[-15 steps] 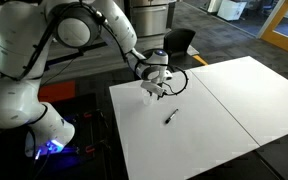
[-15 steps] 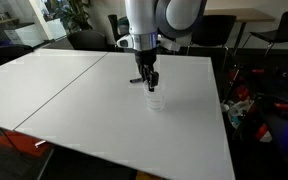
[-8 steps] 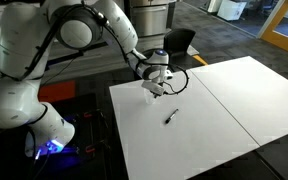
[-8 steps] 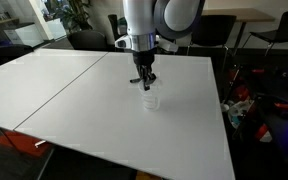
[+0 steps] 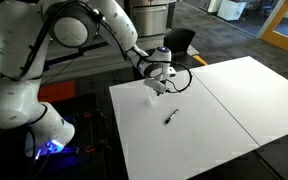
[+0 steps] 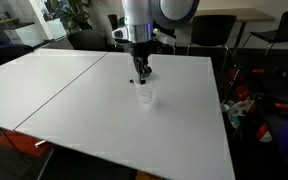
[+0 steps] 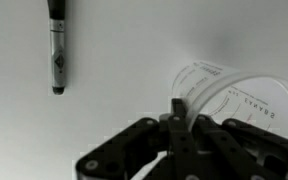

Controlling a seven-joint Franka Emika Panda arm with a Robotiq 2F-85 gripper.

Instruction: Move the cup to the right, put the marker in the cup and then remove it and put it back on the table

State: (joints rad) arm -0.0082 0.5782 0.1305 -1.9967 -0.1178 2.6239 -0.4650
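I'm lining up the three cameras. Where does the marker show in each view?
In an exterior view: the marker lies just below the tool in the picture.
In an exterior view: partly hidden near the tool.
Wrist view: upper left, upright in frame.
Shared landmark: the tool, shut on the cup.

Both exterior views look down on my table (image 5: 219, 115) from different sides, both well back. My wrist camera sits close above cup (image 7: 239, 100) and marker (image 7: 56, 50).

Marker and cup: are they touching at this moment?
Apart. The wrist view shows the marker lying on the table, with bare white surface between it and the cup.
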